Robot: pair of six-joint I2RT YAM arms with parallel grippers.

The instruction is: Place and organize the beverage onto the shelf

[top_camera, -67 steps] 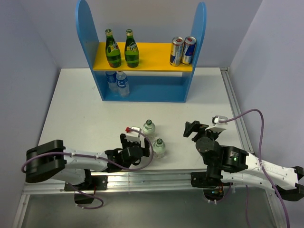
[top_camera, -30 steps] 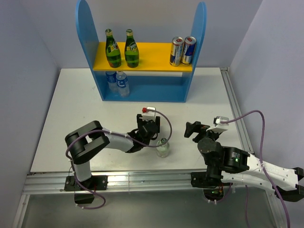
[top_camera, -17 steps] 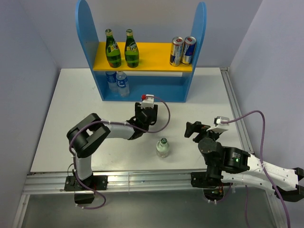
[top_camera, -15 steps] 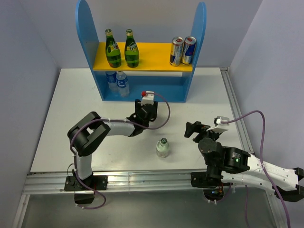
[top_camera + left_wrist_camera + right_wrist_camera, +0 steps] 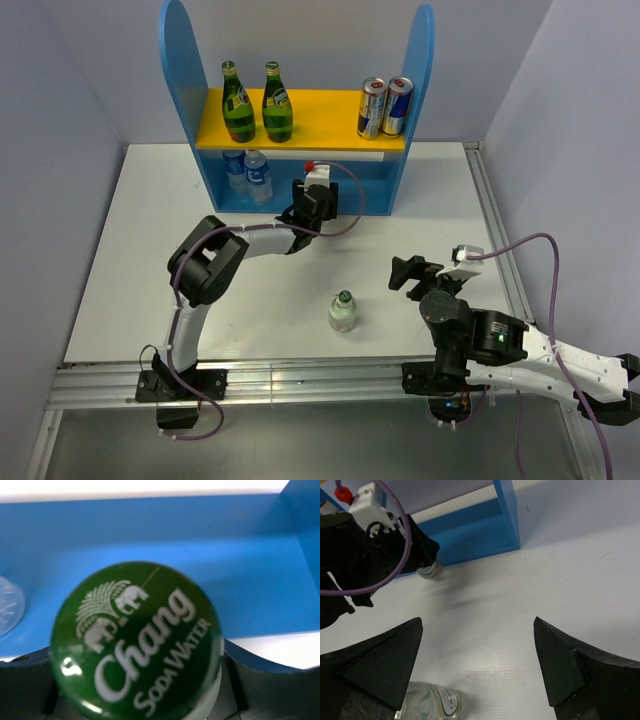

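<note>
At 12 o'clock on the surface [image 5: 150, 250] stands the shelf [image 5: 180, 90]. Left tool [image 5: 308, 205] reaches to the front of its lower tier, clenched on a soda bottle [image 5: 136, 640] whose green cap reads Chang Soda Water. The left wrist view looks straight down on that cap, with the blue base and back beyond it. In the right wrist view the bottle's clear lower end shows under the tool, upright and just in front of the blue base edge; whether it touches the surface I cannot tell.

Two water bottles [image 5: 258, 175] stand in the lower tier at 9 o'clock from the held bottle. On the yellow board [image 5: 320, 105] two green bottles [image 5: 277, 103] stand side by side toward the left end, and two cans [image 5: 373, 108] at the right end.

A second bottle [image 5: 343, 312] stands upright on the surface at 5 o'clock from the left tool, well apart from it. Right tool [image 5: 408, 272] hovers at 2 o'clock from that bottle, near it, its fingers spread wide and released.
</note>
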